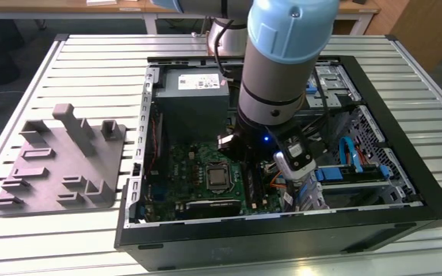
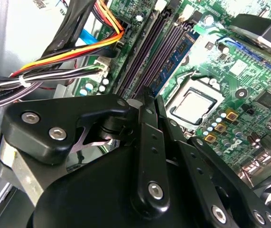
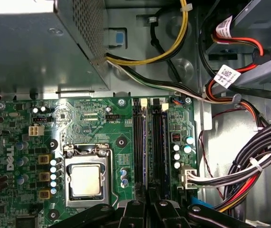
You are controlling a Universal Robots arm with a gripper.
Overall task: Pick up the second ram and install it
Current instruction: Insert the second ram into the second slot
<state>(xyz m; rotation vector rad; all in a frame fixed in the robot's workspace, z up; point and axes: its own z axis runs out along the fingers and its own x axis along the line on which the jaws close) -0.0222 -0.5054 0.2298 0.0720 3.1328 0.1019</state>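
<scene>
As you scan from the exterior view's left, you find a grey slotted fixture (image 1: 60, 161) lying on the slatted table (image 1: 90, 52), just beside the open computer case (image 1: 282, 230). Inside the case, the power supply (image 1: 194, 98) sits at the far end, with the green motherboard (image 1: 198, 167) and its bare processor (image 1: 218, 175) nearer you. The arm (image 1: 282, 69) reaches down into the case past the processor, over the memory slots (image 1: 255, 187). On the exterior view's right are the drive cage (image 1: 374, 144) and its blue cables (image 1: 347, 149).

In both wrist views the gripper (image 2: 148, 99) (image 3: 148, 197) has its fingers drawn close together, pinching the near end of the second ram (image 2: 175, 54) (image 3: 146, 142). That thin bluish stick runs edge-up along the bank of black slots (image 3: 137, 137), beside the processor socket (image 3: 85, 180). You cannot tell whether it is fully seated. A bundle of yellow, orange and black wires (image 2: 78, 52) lies on the slots' other side.
</scene>
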